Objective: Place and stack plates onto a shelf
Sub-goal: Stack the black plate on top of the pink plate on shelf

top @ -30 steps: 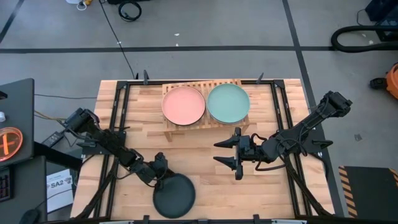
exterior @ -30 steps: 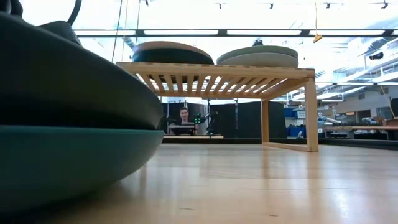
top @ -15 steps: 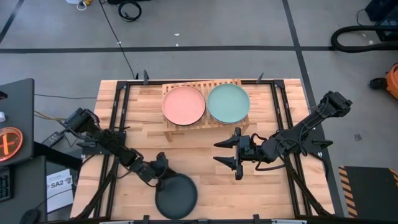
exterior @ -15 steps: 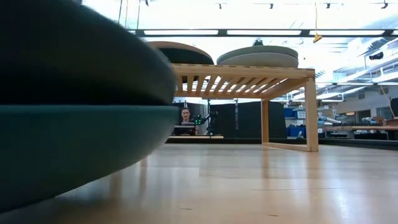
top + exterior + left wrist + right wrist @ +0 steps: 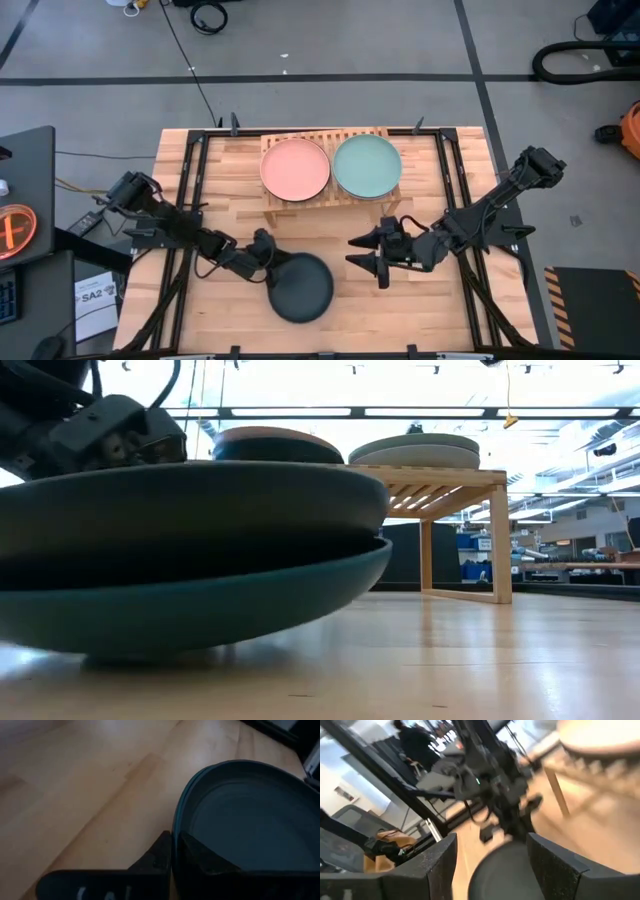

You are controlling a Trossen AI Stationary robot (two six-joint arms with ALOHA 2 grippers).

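Two round matte plates [image 5: 301, 287] stacked, left tool [image 5: 268, 256] pinching rim.

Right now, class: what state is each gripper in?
Left gripper: shut on the charcoal plate rim.
Right gripper: open, holding nothing.

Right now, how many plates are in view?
6 can be made out: a salmon pink plate over a dark plate and a mint green plate over a pale plate on the shelf; the left gripper clamps a charcoal plate over a teal plate.
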